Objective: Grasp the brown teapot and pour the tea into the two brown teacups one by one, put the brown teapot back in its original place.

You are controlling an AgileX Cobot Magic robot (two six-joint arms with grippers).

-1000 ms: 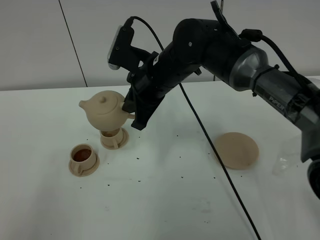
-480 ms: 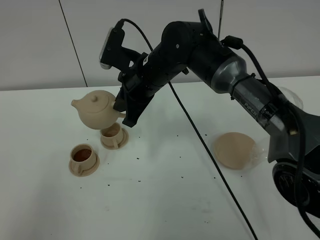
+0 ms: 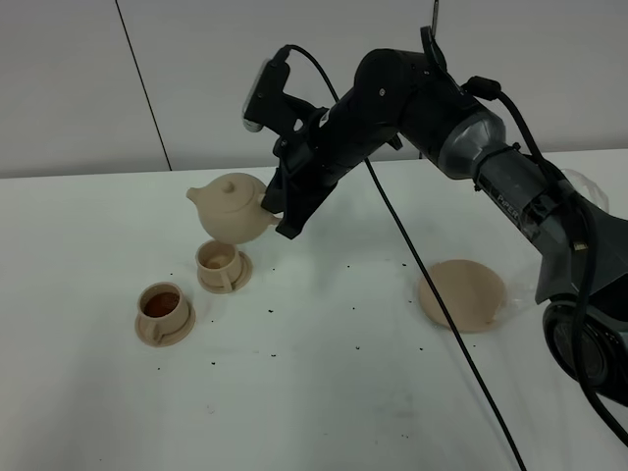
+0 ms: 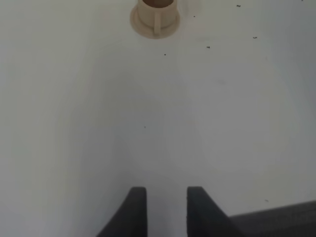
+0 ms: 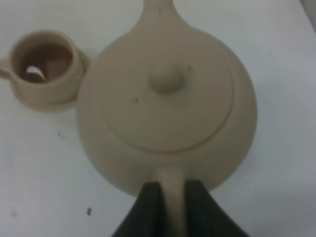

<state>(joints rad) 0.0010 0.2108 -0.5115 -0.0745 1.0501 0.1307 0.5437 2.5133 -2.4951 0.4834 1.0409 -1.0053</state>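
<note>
Right gripper [image 5: 172, 191] clamped on brown teapot [image 3: 232, 208] handle; pot aloft above teacup [image 3: 218, 261].

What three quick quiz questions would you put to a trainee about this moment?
1. True or false: nothing sits on the plate.
2. Which part of the teapot does the right end effector grip? A spout, B handle, C lid knob.
3. Fill in: the front cup holds ___ liquid.
Key: 1 true; 2 B; 3 brown.
</note>
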